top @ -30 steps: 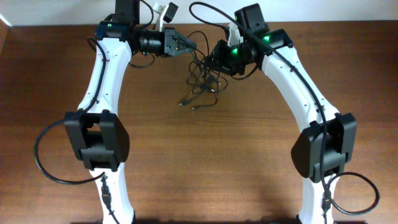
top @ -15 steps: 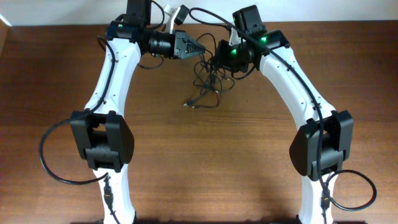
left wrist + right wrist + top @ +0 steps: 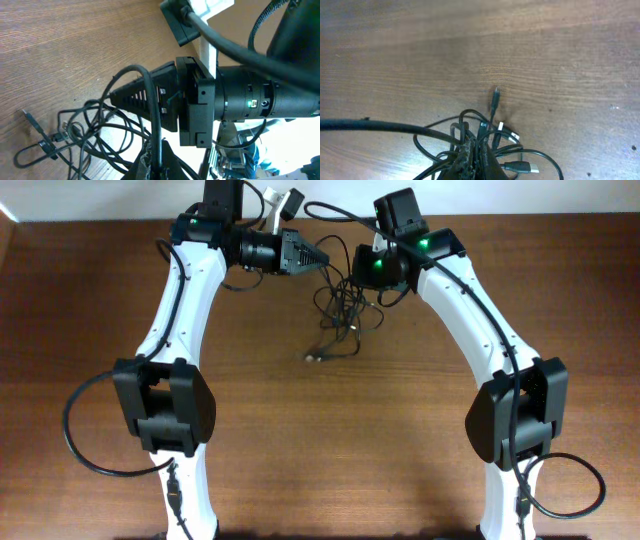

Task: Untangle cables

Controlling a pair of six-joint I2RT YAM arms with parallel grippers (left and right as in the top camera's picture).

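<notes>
Black cables drawn rightward since before, left hand and right hand both clamped on them

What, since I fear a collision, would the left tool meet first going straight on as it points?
Probably the right tool, directly ahead of the left tool. Only strands of the cables hang between, though depth is unclear.

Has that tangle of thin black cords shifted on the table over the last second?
Yes. The tangle of thin black cords has slid rightward in the overhead view, its loose plug ends now slightly farther from the brown wooden table's far edge.
</notes>
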